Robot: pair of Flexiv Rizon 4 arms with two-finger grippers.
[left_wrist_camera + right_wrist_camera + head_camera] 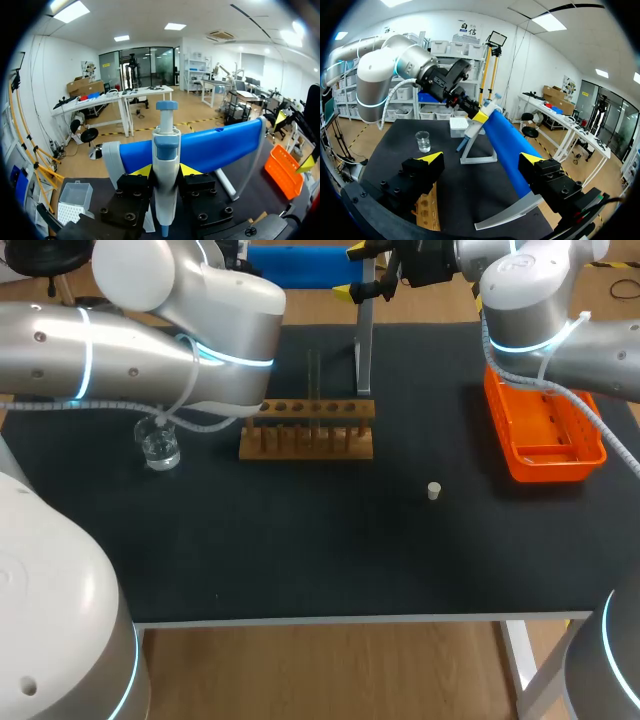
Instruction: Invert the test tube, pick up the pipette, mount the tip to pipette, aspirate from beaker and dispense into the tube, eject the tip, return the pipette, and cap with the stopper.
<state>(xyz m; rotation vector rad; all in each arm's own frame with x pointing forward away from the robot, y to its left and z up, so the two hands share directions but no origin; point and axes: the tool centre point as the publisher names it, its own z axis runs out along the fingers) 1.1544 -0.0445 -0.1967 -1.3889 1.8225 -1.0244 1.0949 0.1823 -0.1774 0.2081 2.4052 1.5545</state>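
Risk: the pipette point(165, 150), pinched upright between the left gripper's point(166, 171) yellow tips, could twist or slide in that hold when set back on the blue stand, seating it crooked. The pipette is white and pale blue with a blue plunger cap; its nose looks bare. The right gripper point(482, 160) hangs spread and empty. The test tube point(313, 380) stands in the wooden rack point(306, 440), upper centre of the frame.
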